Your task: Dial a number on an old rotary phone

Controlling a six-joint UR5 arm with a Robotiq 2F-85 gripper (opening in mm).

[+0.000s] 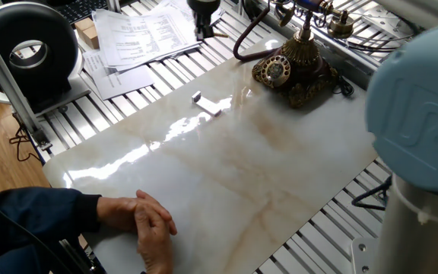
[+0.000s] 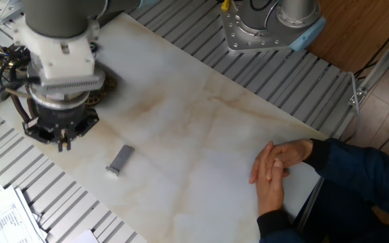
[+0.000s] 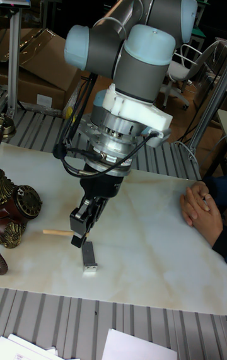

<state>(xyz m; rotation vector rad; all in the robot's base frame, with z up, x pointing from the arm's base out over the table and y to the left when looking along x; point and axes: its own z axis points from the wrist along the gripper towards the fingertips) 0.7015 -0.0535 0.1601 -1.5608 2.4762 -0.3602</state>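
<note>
The old rotary phone (image 1: 289, 70) stands at the far right of the marble slab (image 1: 226, 175), with its brass dial facing the slab. It also shows at the left edge of the tall view (image 3: 16, 209), and the arm mostly hides it in the other fixed view (image 2: 107, 84). My gripper (image 1: 204, 29) hangs left of the phone, near the slab's far edge, with its fingers (image 3: 77, 224) pinched shut on a thin wooden stick (image 3: 57, 232). The stick points sideways toward the phone without touching it. In the other fixed view the gripper (image 2: 63, 143) points down.
A small grey block (image 1: 206, 104) lies on the slab below the gripper (image 3: 89, 258). A person's clasped hands (image 1: 147, 224) rest at the near edge. Papers (image 1: 139, 34) and a big black round device (image 1: 29, 49) sit beyond the slab on the left.
</note>
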